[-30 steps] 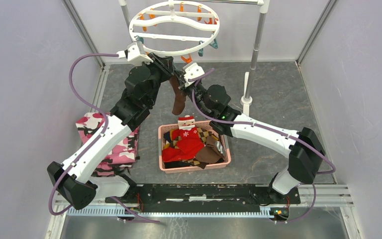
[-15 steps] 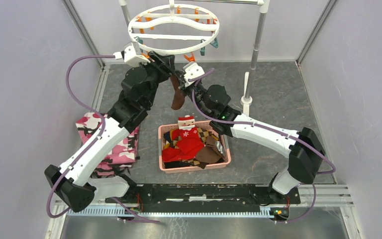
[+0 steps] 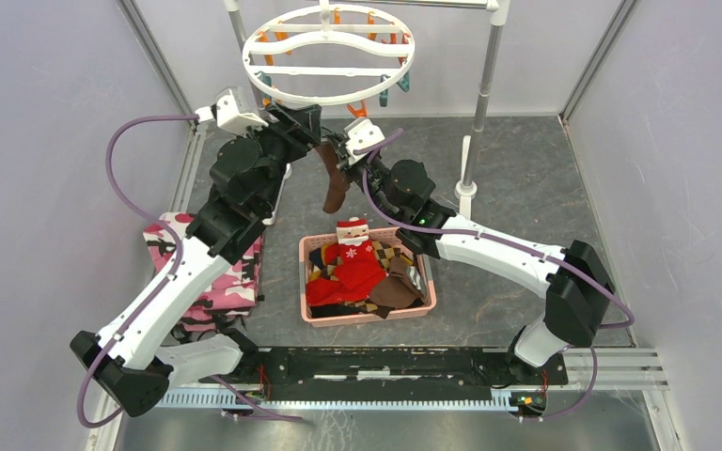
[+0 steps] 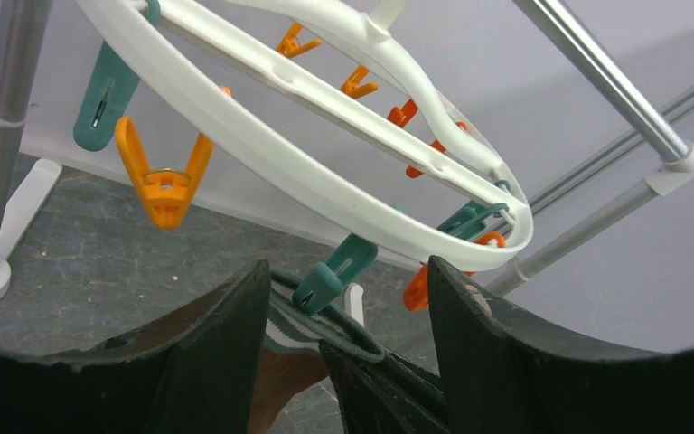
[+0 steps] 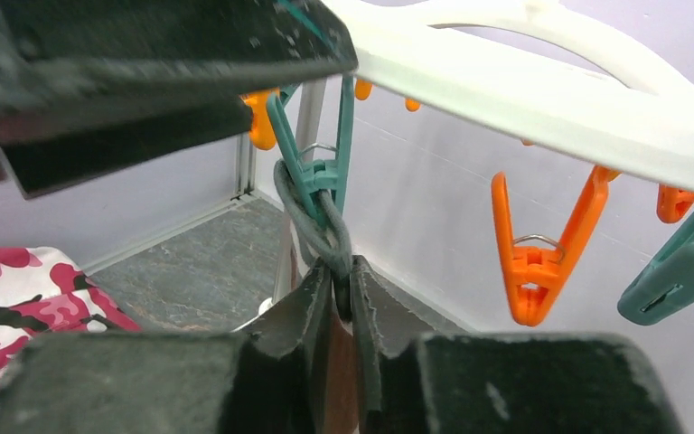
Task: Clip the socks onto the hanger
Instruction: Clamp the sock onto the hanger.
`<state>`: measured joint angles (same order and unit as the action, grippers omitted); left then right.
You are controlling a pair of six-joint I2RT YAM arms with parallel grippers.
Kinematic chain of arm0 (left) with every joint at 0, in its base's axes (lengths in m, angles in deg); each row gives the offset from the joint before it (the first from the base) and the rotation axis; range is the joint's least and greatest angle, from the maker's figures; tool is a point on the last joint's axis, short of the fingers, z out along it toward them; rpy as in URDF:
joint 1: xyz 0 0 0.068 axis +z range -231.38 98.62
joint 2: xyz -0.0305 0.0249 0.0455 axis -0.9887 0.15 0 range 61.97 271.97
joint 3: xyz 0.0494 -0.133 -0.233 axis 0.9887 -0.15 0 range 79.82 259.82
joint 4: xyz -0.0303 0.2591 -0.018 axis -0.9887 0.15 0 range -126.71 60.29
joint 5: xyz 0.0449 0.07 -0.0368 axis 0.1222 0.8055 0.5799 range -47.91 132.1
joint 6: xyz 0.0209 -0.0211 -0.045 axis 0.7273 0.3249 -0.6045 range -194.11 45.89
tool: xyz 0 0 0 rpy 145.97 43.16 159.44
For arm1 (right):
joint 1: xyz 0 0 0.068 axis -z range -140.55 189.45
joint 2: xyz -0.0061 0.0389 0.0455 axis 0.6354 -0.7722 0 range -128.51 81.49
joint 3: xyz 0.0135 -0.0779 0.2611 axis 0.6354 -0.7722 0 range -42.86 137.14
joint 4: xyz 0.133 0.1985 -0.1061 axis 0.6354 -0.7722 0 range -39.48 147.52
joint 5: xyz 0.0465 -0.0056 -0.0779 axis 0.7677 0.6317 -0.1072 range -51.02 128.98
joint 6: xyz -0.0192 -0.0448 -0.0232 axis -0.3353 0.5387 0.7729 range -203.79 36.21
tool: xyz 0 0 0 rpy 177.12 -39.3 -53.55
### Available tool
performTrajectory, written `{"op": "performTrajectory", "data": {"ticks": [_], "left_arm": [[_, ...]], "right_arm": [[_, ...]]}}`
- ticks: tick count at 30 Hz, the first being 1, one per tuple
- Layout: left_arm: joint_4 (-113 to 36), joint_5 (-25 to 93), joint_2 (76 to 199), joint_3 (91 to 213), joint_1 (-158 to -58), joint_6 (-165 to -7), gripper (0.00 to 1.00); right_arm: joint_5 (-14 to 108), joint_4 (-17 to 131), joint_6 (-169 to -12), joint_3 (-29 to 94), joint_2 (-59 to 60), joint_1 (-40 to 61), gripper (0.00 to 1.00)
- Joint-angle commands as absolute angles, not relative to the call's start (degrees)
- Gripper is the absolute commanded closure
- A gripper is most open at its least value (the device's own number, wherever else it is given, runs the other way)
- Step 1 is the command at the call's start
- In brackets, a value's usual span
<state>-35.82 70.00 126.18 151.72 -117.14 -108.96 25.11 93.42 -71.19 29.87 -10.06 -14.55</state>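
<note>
1. Hanging below the near rim of the hanger (image 3: 329,100), the brown sock (image 3: 336,188) is seen caught by its striped cuff in a teal clip (image 5: 318,172) on that rim.
2. The left gripper (image 4: 345,268) has been opened wide over the last second but is still at the hanger. The clip is framed between its fingers but touched by neither, and nothing is held.
3. With that gripper released, the clip is judged to have been let close on the cuff.
4. The right gripper (image 5: 342,271) is kept just under that clip, its fingers narrow and pinched on the cuff. Whether the pinch has begun to be eased cannot be told.
5. This sock may be counted as clipped only once the right pinch is let go and the cloth is seen to stay up — a slip out of the clip is the risk.
6. A basket (image 3: 305,282) is set on the floor, nearer the arms than the hanger. A brown piece of cloth (image 3: 397,293) in it may be the second sock — that clipping is judged not yet begun.
</note>
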Motion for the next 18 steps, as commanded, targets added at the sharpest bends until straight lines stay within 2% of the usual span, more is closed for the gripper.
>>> {"op": "performTrajectory", "data": {"ticks": [1, 4, 6, 10, 15, 18], "left_arm": [[-36.97, 69.06, 123.31, 151.27, -117.32, -109.17, 0.29], [-35.46, 67.52, 121.2, 150.03, -117.32, -107.92, 0.27], [-35.27, 65.63, 119.11, 148.59, -117.32, -106.19, 0.23], [-36.1, 59.7, 112.82, 143.24, -117.34, -101.23, 0.11], [-36.13, 56.08, 104.74, 135.76, -117.33, -97.42, 0.03], [-37.26, 55.26, 99.49, 129.14, -117.32, -95.21, 0.0]], "right_arm": [[26.12, 94.04, -70.26, 29.49, -8.57, -14.87, 0.78], [27.53, 93.26, -70.01, 27.88, -7.12, -14.87, 0.62], [28.35, 93.21, -70.06, 25.16, -5.19, -14.79, 0.47], [30.11, 91.97, -70.37, 18.7, -0.51, -14.45, 0.25], [31.63, 88.53, -71.09, 12.27, 4.11, -14.04, 0.09], [32.05, 85.83, -72.48, 9.49, 5.86, -13.36, 0.04]]}}
